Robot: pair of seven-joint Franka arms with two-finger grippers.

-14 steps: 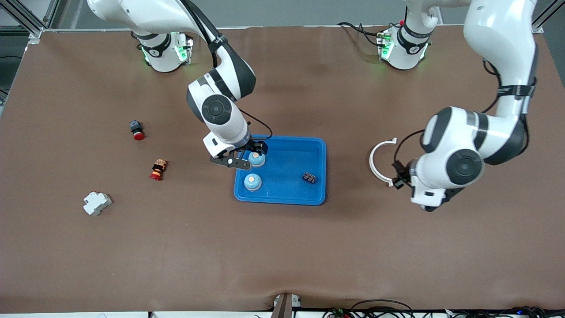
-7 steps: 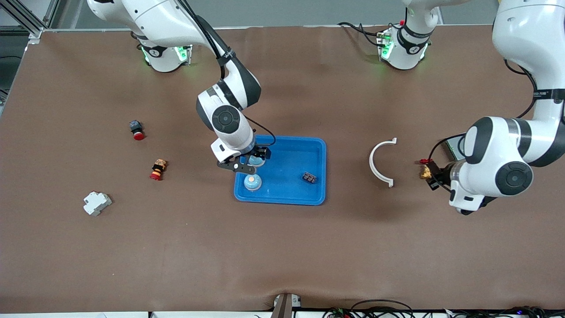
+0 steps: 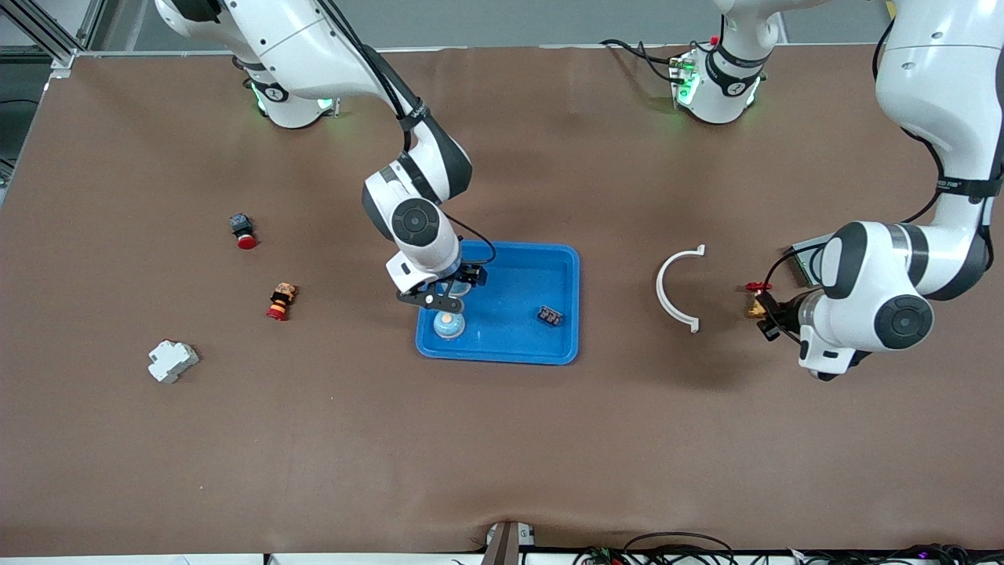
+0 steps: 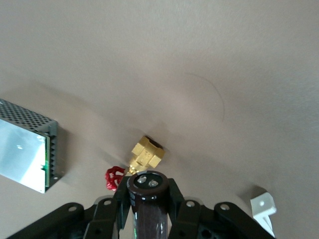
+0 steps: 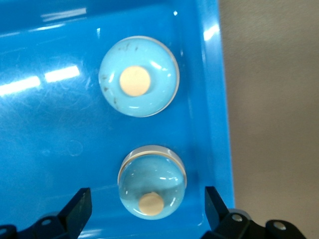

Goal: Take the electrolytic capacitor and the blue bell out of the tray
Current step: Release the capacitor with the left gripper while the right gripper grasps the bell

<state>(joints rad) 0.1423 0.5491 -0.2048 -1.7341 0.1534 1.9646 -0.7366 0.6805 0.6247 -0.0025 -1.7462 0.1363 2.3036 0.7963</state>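
place: robotics lab | evidence: brown-covered table (image 3: 502, 439) — aluminium frame (image 3: 47, 35) — loose cables (image 3: 674, 545) along its edge

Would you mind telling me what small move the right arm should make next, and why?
Probably lower the right hand straight down and close on the blue bell beneath it. Its fingers stand open on either side of that bell, which still sits in the tray beside a second bell. The left hand already holds the capacitor over the table by a brass valve.
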